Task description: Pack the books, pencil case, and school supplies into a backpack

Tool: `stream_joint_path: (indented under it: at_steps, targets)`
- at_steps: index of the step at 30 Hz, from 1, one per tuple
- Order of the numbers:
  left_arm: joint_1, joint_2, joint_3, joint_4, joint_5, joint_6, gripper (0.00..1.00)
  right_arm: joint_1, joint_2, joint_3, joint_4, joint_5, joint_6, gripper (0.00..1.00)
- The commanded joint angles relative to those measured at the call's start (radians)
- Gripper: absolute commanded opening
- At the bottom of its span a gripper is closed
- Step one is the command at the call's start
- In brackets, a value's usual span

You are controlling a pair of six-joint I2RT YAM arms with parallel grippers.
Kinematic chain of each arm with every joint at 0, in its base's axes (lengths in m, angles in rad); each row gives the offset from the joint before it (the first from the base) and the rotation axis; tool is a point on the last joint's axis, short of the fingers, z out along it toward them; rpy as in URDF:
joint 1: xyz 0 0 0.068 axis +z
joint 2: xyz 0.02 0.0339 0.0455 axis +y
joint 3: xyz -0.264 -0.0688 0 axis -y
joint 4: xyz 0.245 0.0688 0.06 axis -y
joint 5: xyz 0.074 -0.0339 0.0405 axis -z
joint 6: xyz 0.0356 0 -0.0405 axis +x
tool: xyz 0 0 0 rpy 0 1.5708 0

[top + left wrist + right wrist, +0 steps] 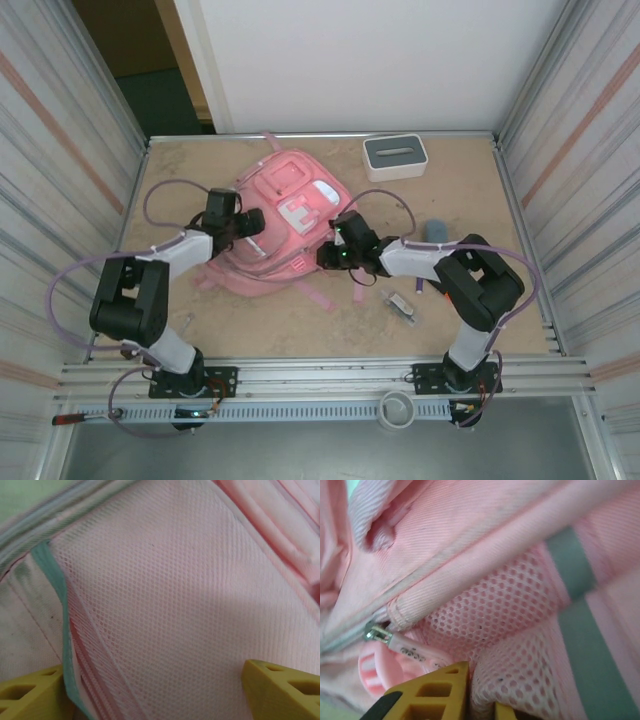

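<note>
Centre of the table (pixel 250 325): the large soft pink fabric backpack (pixel 290 185) lies flat, front pockets up. At its right lower edge the right gripper (pixel 481 700) has its yellow fingers nearly together with a fold of pink mesh between them. That reads as a pinch on the backpack's side mesh, not on the zip pull with a white tab (pixel 407 650), which lies just beside one fingertip. On the bag's left side the left gripper (pixel 160 690) hangs over a mesh panel, jaws wide and holding nothing, with the teal edge binding (pixel 55 580) next to one finger. Likely step: get the bag held and opened. Judgement on doing it well: mesh stretches and slips, so the right pinch wants a deeper bite, or a shift onto the zip pull if unzipping is the aim. The left should close on something firm, such as the teal binding, and anchor the bag before the right pulls, else the soft bag probably slides. Pull along the zip line, not upward. The little clear packet (pixel 403 305) of supplies lies on the table right of the bag, apart from it.
</note>
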State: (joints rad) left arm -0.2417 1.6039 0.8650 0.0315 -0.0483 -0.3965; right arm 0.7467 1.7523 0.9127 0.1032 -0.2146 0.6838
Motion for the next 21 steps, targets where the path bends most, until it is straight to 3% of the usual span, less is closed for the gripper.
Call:
stream_joint_path:
  at_steps: [1,5,10,12,17,21]
  targets:
    - [0.021,0.069,0.097,0.012,0.060,0.026,0.84,0.074,0.006,0.062,-0.010,-0.067,-0.004,0.23]
    - [0.047,0.168,0.231,0.015,0.188,0.064,0.83,0.085,-0.064,0.055,-0.117,-0.022,-0.078,0.35]
    - [0.047,0.243,0.378,-0.002,0.343,0.090,0.82,0.008,-0.201,0.006,-0.195,0.038,-0.153,0.45]
    - [0.047,0.207,0.371,0.008,0.314,0.098,0.83,-0.030,-0.242,-0.004,-0.195,0.038,-0.168,0.48]
    - [0.023,-0.032,0.209,-0.025,0.093,0.105,0.83,-0.111,-0.254,0.021,-0.193,0.060,-0.190,0.56]
    - [-0.070,-0.245,0.012,-0.067,-0.055,0.058,0.83,-0.193,-0.220,0.036,-0.197,0.088,-0.152,0.62]
